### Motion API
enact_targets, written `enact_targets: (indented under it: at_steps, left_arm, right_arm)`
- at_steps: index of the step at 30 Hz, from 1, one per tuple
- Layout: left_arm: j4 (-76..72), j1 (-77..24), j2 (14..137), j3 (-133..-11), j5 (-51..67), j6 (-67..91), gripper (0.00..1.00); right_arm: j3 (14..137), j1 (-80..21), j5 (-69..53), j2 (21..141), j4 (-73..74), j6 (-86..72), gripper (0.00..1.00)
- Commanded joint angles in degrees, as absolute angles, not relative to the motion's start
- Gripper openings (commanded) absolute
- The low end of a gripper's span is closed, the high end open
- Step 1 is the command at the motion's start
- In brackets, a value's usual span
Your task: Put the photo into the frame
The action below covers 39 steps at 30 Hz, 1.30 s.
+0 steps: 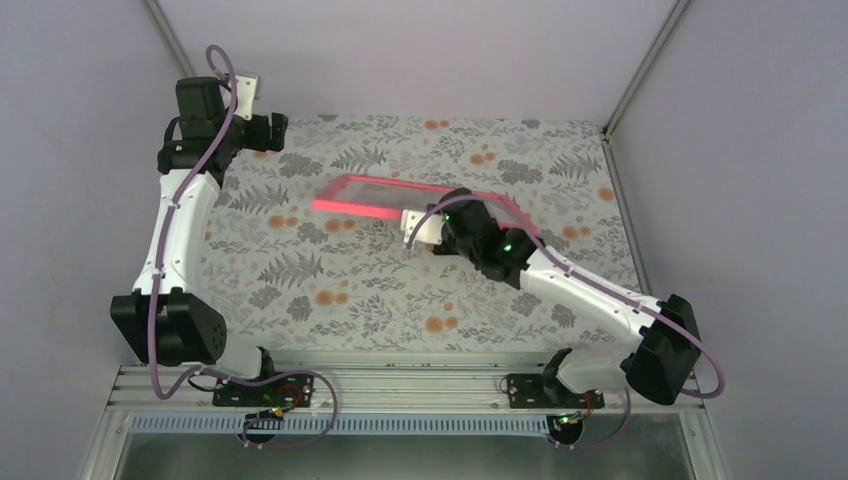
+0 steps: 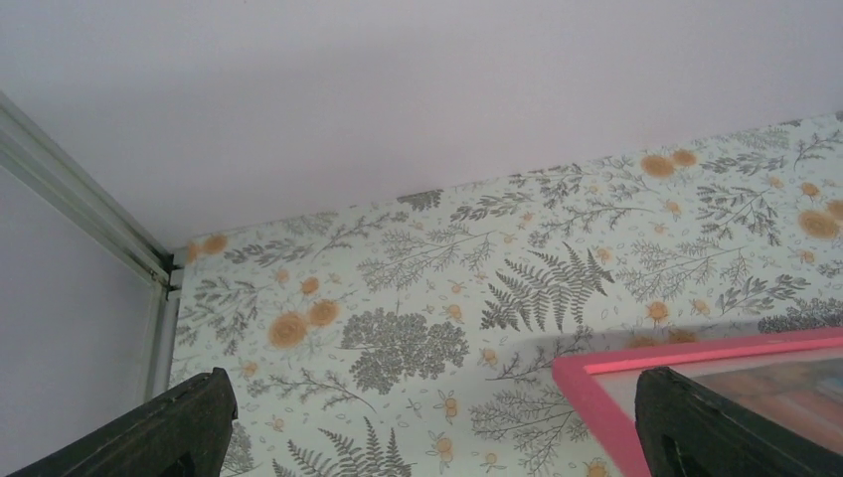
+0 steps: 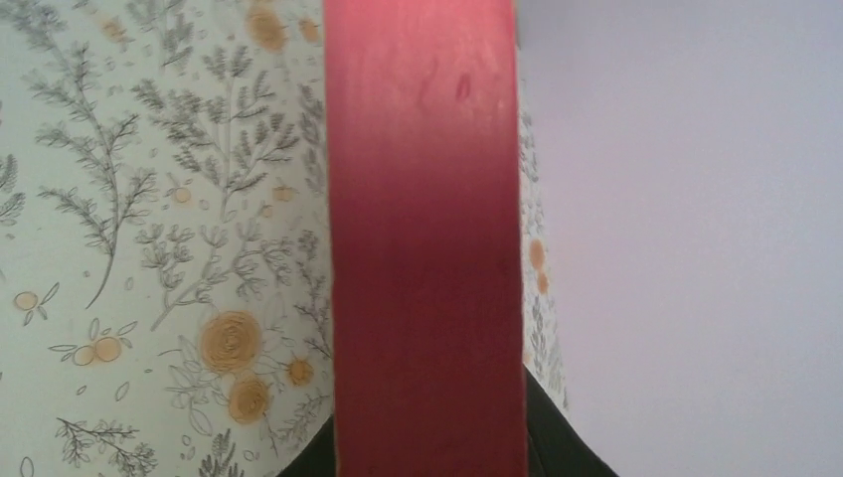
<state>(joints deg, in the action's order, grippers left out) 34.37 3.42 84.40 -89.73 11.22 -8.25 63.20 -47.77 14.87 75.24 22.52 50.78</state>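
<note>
Where right fingers (image 3: 554,447) pinch it, the frame (image 3: 425,248) looks bright pink.

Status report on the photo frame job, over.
Left gripper open, empty, up at far left. Right gripper clamped on the frame edge. Photo not clearly visible. Nothing blocking seen.

- Your right gripper (image 1: 452,207) pinches one bar of the frame (image 1: 358,192), which is thin, bright pink, with a clear pane. The bar runs straight ahead between its fingers.
- One corner lies just ahead of your left gripper (image 2: 432,432), towards its right finger.
- Blurred reddish-brown shows behind the pane; you cannot tell if it is the photo.
</note>
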Motion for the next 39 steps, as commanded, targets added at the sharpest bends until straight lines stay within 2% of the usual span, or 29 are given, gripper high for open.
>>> enact_targets:
  at_steps: [1, 7, 8, 11, 14, 20, 26, 27, 39]
  left_arm:
    - [33.84, 4.12, 83.05, -88.46, 13.07, -7.25, 1.0]
    - [33.84, 4.35, 82.77, -87.58, 13.89, -7.37, 1.0]
    - [33.9, 4.39, 82.77, -87.35, 14.11, -7.3, 1.0]
    - [33.99, 4.39, 82.75, -86.92, 14.57, -7.45, 1.0]
    - [34.01, 4.39, 82.74, -86.18, 14.75, -7.69, 1.0]
    - [33.81, 4.39, 82.98, -84.84, 15.68, -7.89, 1.0]
    - [34.25, 4.39, 83.02, -84.75, 15.88, -8.73, 1.0]
    - [34.35, 4.39, 83.04, -84.58, 15.91, -8.78, 1.0]
    - [34.28, 3.95, 83.03, -82.09, 21.33, -11.17, 1.0]
  right_arm:
    - [56.09, -52.02, 19.5, 72.43, 0.52, 55.15, 0.04]
    - [43.91, -55.9, 20.29, 72.82, -12.17, 58.79, 0.04]
    - [42.06, -56.23, 20.25, 72.95, -13.79, 58.92, 0.07]
    - [36.71, -56.76, 18.87, 72.57, -16.97, 58.29, 0.29]
    - [31.91, -56.87, 16.45, 72.15, -18.88, 56.7, 0.43]
    - [26.75, -57.3, 13.53, 75.32, -22.43, 53.55, 0.56]
    - [28.89, -57.39, 10.88, 78.62, -19.84, 50.93, 0.96]
    - [29.78, -57.39, 9.65, 78.65, -17.72, 50.3, 0.99]
    - [43.22, -55.72, -15.23, 78.09, 16.78, 48.88, 1.0]
